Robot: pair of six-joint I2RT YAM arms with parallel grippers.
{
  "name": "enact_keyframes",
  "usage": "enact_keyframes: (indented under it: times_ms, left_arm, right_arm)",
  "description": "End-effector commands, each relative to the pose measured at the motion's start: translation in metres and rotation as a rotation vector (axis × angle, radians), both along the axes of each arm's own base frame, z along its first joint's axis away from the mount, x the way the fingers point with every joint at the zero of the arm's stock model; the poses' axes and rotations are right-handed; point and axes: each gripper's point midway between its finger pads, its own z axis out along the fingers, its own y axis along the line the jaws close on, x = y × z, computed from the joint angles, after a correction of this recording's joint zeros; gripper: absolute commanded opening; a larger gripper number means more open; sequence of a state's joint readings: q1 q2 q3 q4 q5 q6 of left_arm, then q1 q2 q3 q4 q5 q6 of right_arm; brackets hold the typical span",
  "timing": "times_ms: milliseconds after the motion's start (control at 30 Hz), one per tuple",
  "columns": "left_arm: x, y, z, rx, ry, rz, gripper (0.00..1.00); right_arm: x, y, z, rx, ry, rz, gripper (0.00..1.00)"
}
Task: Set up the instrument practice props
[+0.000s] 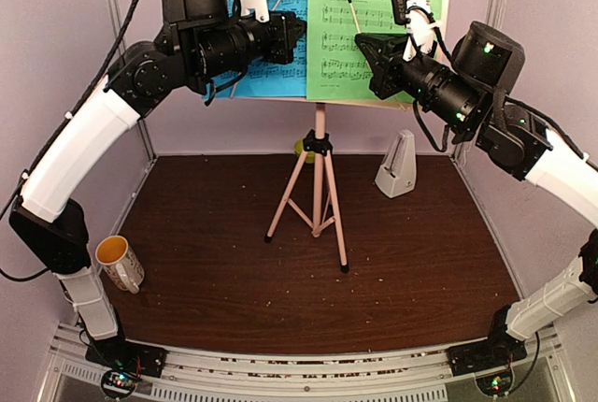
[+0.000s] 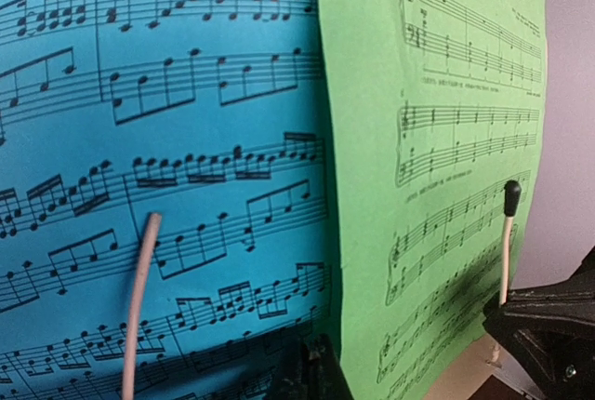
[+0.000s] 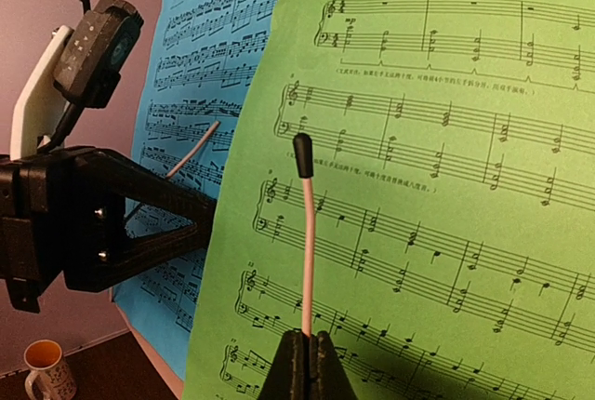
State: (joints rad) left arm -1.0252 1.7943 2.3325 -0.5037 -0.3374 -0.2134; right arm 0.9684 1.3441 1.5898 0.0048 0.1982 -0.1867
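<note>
Two claws are being held up at the stand's desk, both pressed together. The right claw (image 3: 307, 363) is being kept shut on what looks like the right retainer wire (image 3: 305, 242), its pink stem running straight into the fingertips over the green sheet (image 3: 437, 186). The left claw (image 2: 311, 377) is being held closed in front of the blue sheet (image 2: 167, 140), by the seam with the green one. Nothing can be made out between its tips, and the left retainer wire (image 2: 139, 307) is apart, to its left. Both sheets are being carried side by side on the pink music stand (image 1: 320, 140), mid-table (image 1: 420, 262), with the metronome (image 1: 397, 166) just right of its legs. Step judged: the sheets are being secured under the wires. Next, the wire probably needs to be eased flat onto the green page without the stand being tipped.
</note>
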Motion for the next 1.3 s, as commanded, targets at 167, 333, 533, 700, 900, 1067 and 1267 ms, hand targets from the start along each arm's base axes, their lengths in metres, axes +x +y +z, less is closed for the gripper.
enact_keyframes:
  times_ms: [167,333,533,700,900,1067,1267]
  left_arm:
    - [-0.006,-0.008,0.016,-0.034,-0.036,-0.042,0.00]
    - [-0.007,-0.013,0.014,-0.029,-0.037,-0.047,0.00]
    - [-0.006,-0.019,0.012,-0.029,-0.035,-0.049,0.00]
    - [-0.008,-0.020,0.015,-0.033,-0.044,-0.053,0.00]
    - [-0.017,-0.010,0.028,-0.028,-0.077,-0.037,0.00]
    - [-0.021,0.006,0.035,-0.028,-0.088,0.002,0.00]
    - [-0.028,0.015,0.040,-0.029,-0.099,0.011,0.00]
  right_arm:
    - [-0.006,-0.010,0.010,0.028,-0.021,0.007,0.00]
    - [-0.006,-0.009,0.010,0.028,-0.022,0.008,0.00]
    - [-0.007,-0.009,0.011,0.029,-0.022,0.010,0.00]
    - [-0.006,-0.009,0.011,0.028,-0.022,0.009,0.00]
    - [-0.004,-0.009,0.010,0.033,-0.016,-0.004,0.00]
    - [-0.002,-0.012,0.010,0.043,-0.008,-0.019,0.08]
    - [-0.001,-0.017,0.012,0.057,0.002,-0.039,0.26]
